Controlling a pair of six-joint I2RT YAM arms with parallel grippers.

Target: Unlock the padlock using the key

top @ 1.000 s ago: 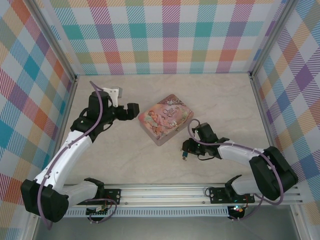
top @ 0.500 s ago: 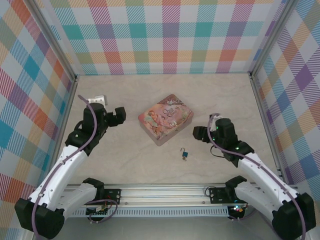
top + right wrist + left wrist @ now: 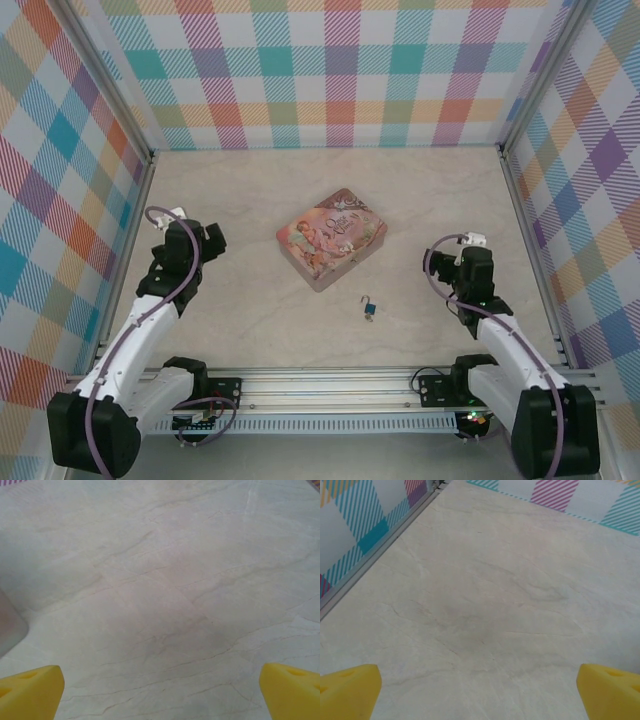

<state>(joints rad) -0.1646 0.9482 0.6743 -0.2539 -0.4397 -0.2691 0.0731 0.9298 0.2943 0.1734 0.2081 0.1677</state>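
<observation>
Here the padlock [image 3: 370, 308] lies lower centre on the table [image 3: 250, 300], with the left gripper [image 3: 480, 692] and right gripper [image 3: 161, 691] both spread apart, empty.

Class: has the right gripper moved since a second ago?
Yes. In the top view the right gripper has drawn back rightwards from beside the padlock, away from the pink tin.

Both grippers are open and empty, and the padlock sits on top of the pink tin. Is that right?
Not quite. The padlock is not on the pink tin. The top external view shows it lying on the table, apart from the tin, on the side nearer the arm bases. The rest holds: the left gripper and right gripper are open and empty.
</observation>
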